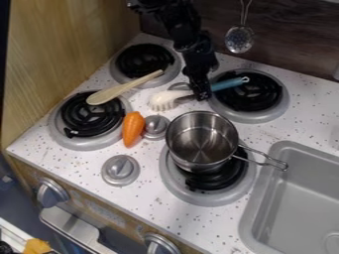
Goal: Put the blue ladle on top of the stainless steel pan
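Here's the gripper [201, 95], right over the middle of the blue ladle [226, 84], and whether it has hold of it, I can't tell. The ladle's blue handle runs off to its right in view, the toothed white head to its left. Closer to the camera than the gripper sits the steel pan [177, 151], on a burner. The pale marks on the stove front [102, 213] are too blurred to read. Speckled white countertop [83, 159] beneath, wooden wall [59, 54] well left, dark panel [285, 39] behind, sink [291, 203] nearer and right.
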Robot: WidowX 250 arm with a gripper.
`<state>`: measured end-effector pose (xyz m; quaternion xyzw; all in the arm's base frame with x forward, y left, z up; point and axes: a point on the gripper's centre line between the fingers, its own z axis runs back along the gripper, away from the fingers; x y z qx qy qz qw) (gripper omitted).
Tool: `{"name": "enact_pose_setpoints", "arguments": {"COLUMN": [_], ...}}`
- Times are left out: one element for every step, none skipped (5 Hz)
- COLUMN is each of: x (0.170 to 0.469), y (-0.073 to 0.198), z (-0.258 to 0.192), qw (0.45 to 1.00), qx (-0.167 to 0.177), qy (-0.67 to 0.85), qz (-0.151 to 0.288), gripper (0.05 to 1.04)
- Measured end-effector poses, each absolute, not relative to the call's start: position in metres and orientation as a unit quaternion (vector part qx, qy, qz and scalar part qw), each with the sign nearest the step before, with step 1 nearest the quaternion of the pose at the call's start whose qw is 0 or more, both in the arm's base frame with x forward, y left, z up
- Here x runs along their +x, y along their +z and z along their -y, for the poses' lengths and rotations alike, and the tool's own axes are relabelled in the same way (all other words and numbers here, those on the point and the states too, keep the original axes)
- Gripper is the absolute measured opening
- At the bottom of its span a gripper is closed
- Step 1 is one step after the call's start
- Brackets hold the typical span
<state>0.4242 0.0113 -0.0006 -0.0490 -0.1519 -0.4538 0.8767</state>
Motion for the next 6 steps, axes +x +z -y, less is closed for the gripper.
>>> {"name": "enact_pose_setpoints", "arguments": {"x": [0.421, 0.412, 0.405, 0.394, 0.388, 0.372], "y": [0.000, 0.012, 0.046, 0.064, 0.076, 0.073], "z": [-0.010, -0.002, 0.005, 0.008, 0.015, 0.017], "qw": [0.882, 0.897, 0.924, 0.942, 0.962, 0.973], "qx": [-0.048, -0.034, -0.013, 0.008, 0.007, -0.010], "qy": [-0.450, -0.426, -0.365, -0.316, -0.247, -0.206], "qz": [0.130, 0.114, 0.110, 0.110, 0.115, 0.103], "gripper": [0.207, 0.207, 0.207, 0.207, 0.207, 0.207]}}
